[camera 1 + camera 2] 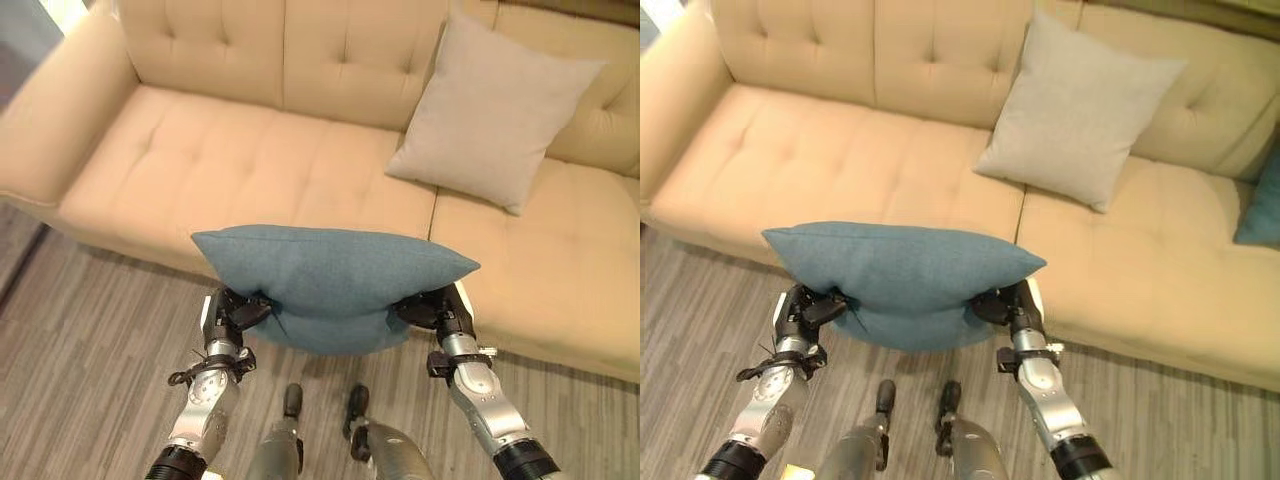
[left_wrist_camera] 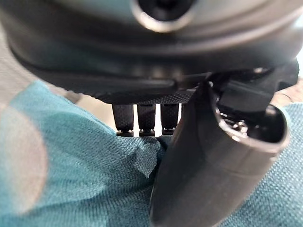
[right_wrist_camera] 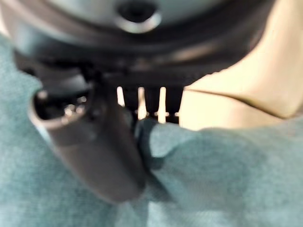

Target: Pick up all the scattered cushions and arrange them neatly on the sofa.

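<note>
Pinching blue cushion (image 1: 335, 275) level, long axis seemingly crosswise, left robot hand (image 1: 232, 312), right robot hand (image 1: 432, 308)

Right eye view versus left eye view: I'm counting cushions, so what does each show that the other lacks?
The right eye view alone shows a second teal cushion at the sofa's right end. The left eye view alone shows grey floor past the sofa's left armrest. Both show the grey cushion against the backrest and the teal cushion pinched by the left hand and right hand.
</note>
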